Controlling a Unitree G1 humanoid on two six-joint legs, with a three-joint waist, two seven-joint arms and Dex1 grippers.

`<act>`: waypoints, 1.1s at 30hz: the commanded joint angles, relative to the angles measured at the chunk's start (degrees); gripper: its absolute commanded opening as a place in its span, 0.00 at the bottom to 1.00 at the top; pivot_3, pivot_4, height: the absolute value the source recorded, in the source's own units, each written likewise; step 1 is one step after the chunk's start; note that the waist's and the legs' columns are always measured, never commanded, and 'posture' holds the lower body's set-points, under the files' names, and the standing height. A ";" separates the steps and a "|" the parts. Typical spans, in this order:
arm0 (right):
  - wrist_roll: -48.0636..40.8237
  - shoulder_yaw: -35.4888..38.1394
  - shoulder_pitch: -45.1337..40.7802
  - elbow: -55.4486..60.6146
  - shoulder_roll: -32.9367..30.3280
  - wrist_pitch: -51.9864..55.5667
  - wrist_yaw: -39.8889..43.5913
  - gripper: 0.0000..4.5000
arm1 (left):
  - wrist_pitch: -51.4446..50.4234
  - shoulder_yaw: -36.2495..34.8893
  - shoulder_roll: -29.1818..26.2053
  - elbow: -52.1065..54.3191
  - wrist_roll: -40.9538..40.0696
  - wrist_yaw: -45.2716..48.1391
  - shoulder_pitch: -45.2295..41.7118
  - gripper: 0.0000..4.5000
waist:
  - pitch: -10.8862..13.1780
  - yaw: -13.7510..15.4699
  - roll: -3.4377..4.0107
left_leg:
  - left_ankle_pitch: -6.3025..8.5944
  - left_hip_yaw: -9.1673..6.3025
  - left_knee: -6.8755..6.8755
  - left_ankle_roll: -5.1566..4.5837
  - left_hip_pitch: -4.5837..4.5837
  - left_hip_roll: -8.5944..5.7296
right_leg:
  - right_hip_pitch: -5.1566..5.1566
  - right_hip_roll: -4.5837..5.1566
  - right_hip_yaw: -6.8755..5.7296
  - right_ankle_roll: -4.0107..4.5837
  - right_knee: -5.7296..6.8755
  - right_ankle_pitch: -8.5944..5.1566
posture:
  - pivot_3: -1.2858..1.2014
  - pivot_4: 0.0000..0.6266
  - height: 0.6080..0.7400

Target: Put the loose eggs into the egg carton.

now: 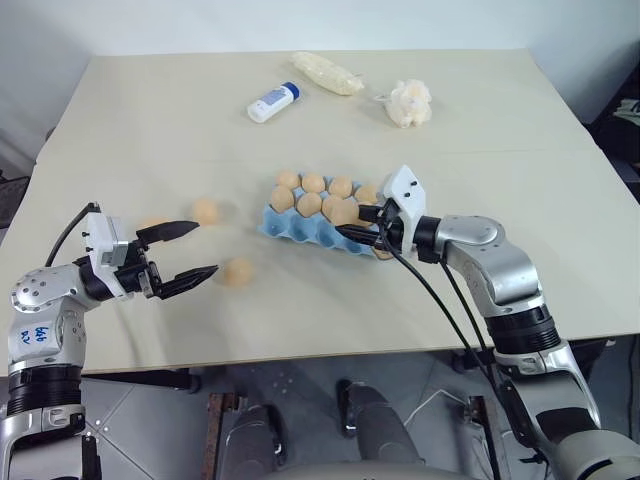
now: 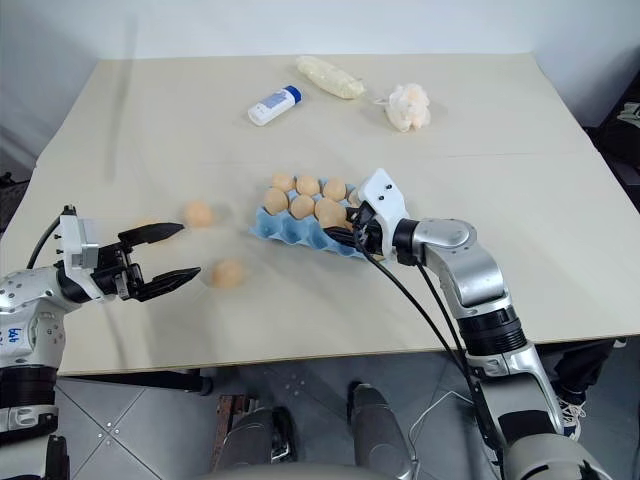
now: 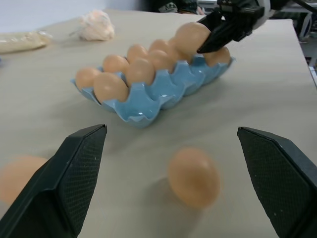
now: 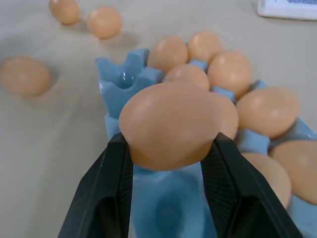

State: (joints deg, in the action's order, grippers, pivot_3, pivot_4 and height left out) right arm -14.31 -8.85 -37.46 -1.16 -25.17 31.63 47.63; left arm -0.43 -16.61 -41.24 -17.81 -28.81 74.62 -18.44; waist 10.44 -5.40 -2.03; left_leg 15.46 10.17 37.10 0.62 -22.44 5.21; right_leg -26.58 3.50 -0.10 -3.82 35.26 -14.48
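the right gripper point(image 4: 167, 163) is clamped on one egg point(image 4: 171, 124), held above the near row of the egg carton point(image 1: 300, 228). the right wrist view shows the egg pinched between both black fingers over an empty blue cup, a detail the head views blur. further out, the carton sits mid-table with tan eggs filling its far cups. three loose eggs lie on the table point(image 1: 120, 110) to the carton's left: one point(image 1: 237, 272) just ahead of the left gripper point(image 1: 190, 251), one point(image 1: 205, 211) nearer the carton, and one point(image 1: 152, 222) partly behind the left gripper's upper finger. the left gripper stands wide apart and empty; its wrist view shows the nearest loose egg between the fingers' line, untouched. at the far edge lie a white bottle point(image 1: 273, 102), a pale yellow bag point(image 1: 327, 72) and a tissue wad point(image 1: 410, 102).
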 commanded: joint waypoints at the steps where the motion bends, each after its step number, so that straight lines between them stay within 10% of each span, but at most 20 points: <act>1: 0.58 -0.80 0.49 2.45 -1.83 0.21 1.26 0.36 | 2.14 0.70 -1.84 -2.71 0.85 2.99 -2.81 1.00 | 0.00 0.25 0.00 | 0.00 0.00 0.01 0.00 0.00 0.00 | 0.00 0.00 -0.05 0.09 0.01 -0.05 | 0.52 0.24 1.00; 3: 0.91 -1.24 0.80 2.63 -2.39 0.48 1.46 0.36 | 2.46 0.95 -1.91 -3.81 1.06 3.60 -3.54 1.00 | 0.00 0.36 0.00 | 0.01 0.00 -0.01 0.02 0.00 0.02 | 0.00 -0.01 -0.07 0.10 0.02 -0.06 | 0.52 0.24 1.00; 11: 1.69 -1.86 0.85 3.33 -3.27 1.76 1.68 0.99 | 3.34 1.61 -1.65 -5.96 1.93 4.55 -4.89 1.00 | 0.00 0.56 0.00 | 0.03 0.00 0.02 0.05 -0.09 0.06 | -0.01 -0.02 -0.30 0.01 0.05 -0.01 | 0.52 0.24 1.00; 33: 2.62 -4.01 -1.66 4.80 2.69 4.26 -2.90 0.99 | 3.15 1.35 -0.38 -4.11 1.61 1.52 -4.50 1.00 | 0.00 0.63 0.00 | 0.00 -0.01 0.07 0.11 -0.27 0.12 | -0.03 -0.01 -0.61 0.09 0.09 -0.05 | 0.52 0.24 1.00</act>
State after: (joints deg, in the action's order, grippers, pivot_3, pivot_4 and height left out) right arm -12.29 -12.70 -37.86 3.59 -22.92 36.69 45.42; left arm 2.03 -14.63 -41.39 -23.49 -26.64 76.31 -22.42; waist 10.43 -4.78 -2.03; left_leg 15.46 10.16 37.17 0.73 -22.72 5.34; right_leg -26.61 3.48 -0.72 -3.73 35.35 -14.53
